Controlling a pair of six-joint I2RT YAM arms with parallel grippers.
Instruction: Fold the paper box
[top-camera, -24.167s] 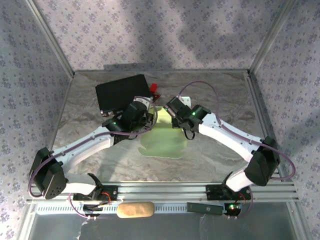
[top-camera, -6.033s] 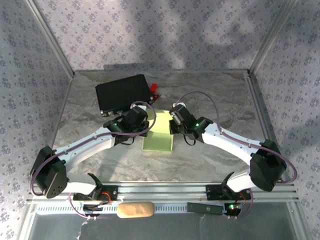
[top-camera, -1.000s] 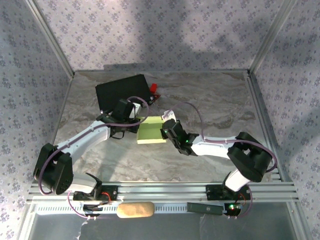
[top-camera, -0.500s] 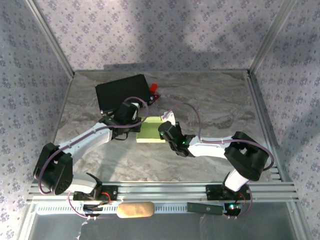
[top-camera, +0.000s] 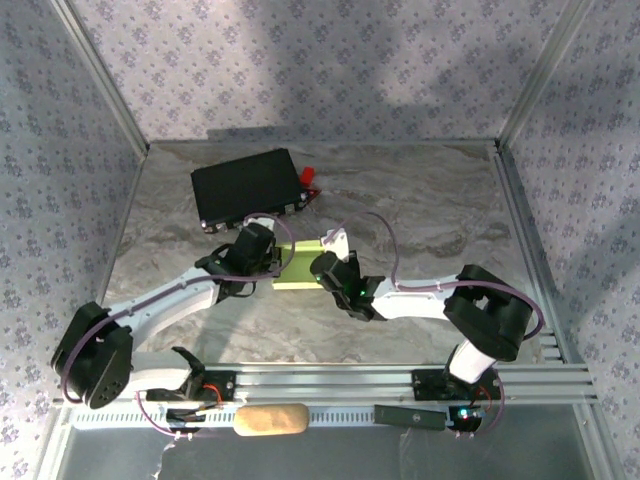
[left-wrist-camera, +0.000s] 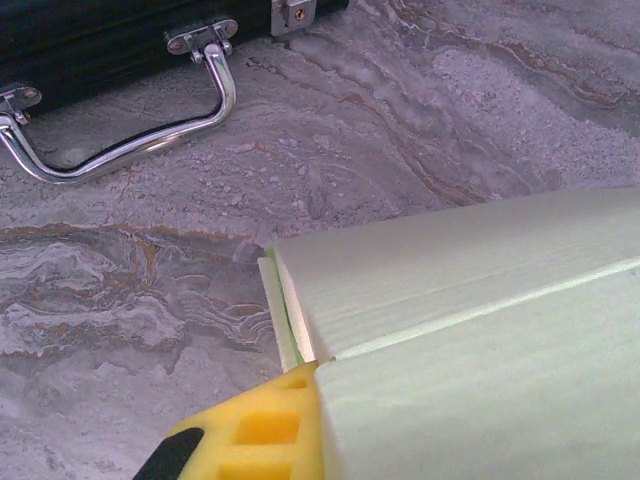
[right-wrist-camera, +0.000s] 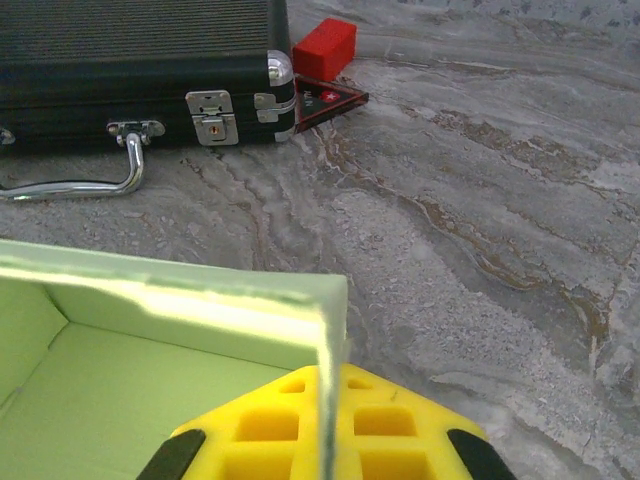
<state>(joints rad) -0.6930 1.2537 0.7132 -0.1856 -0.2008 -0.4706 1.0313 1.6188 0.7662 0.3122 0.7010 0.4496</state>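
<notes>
**Top view with wrist details.** The black case (top-camera: 245, 186) serves as landmark. A red block (top-camera: 308, 175) lies at its right end.

**Left:** the left gripper (top-camera: 277, 260), on the near side of the case, is closed on the left end of the paper box (top-camera: 298, 268). One yellow pad (left-wrist-camera: 250, 435) shows against the card, and the other is hidden behind it.

**Centre:** the box is held above the table (top-camera: 430, 230) just nearward of the case's right end, apart from it. Its walls are partly raised and its inside is open.

**Right:** the right gripper (right-wrist-camera: 322, 430), farther from the case, has its pads pressed together on an upright wall, with the card's edge running between them.

**Step in hand, as judged:** erecting and squaring the walls. The next move probably calls for one pinch to anchor the box while the other turns the doubled corner layer inward. The pull should be gentle, since thin card may buckle or slip free.
</notes>
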